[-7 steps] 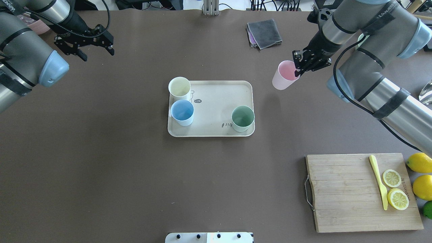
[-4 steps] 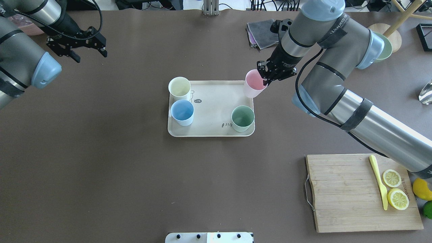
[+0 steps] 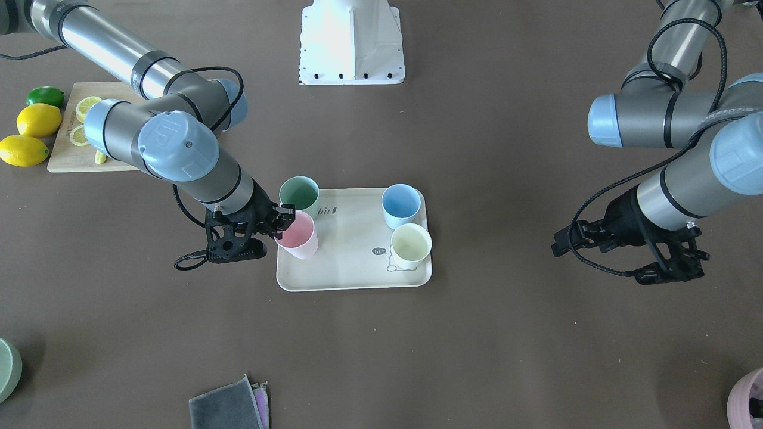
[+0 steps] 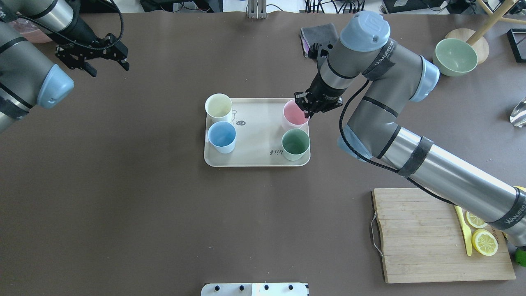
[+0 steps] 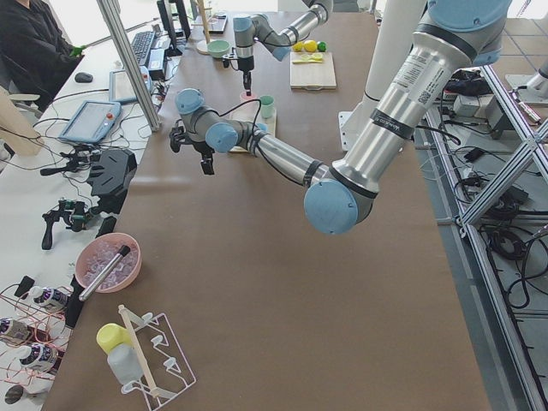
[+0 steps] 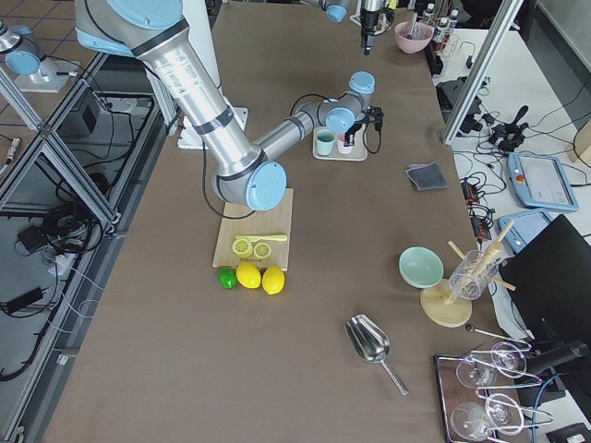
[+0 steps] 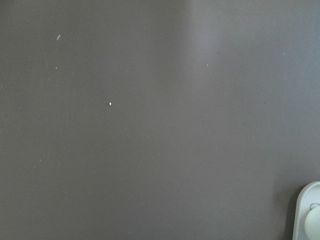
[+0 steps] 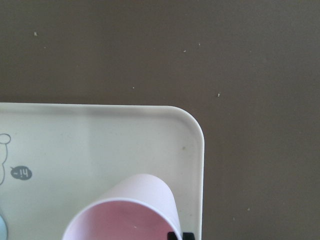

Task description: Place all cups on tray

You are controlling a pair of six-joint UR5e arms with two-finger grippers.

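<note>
The beige tray (image 4: pixel 257 158) lies mid-table. On it stand a cream-yellow cup (image 4: pixel 218 106), a light blue cup (image 4: pixel 222 135) and a pale green cup (image 4: pixel 295 144). My right gripper (image 4: pixel 307 110) is shut on the rim of the pink cup (image 4: pixel 293 114), which is tilted over the tray's far right corner, just behind the green cup. I cannot tell whether its base touches the tray. The right wrist view shows the pink cup (image 8: pixel 125 210) above the tray's rounded corner (image 8: pixel 192 120). My left gripper (image 4: pixel 109 70) is open with nothing in it, over bare table at the far left.
A wooden cutting board (image 4: pixel 427 242) with lemon slices and a yellow knife (image 4: pixel 463 228) lies at the near right. A sage-green bowl (image 4: pixel 453 56) and a grey cloth (image 4: pixel 312 33) lie at the far right, and a mauve-pink pot (image 3: pixel 748 399) at the far left.
My right arm has carried the pink cup leftwards, from beside the tray to over its far right corner. The left gripper has drifted slightly left and away.
</note>
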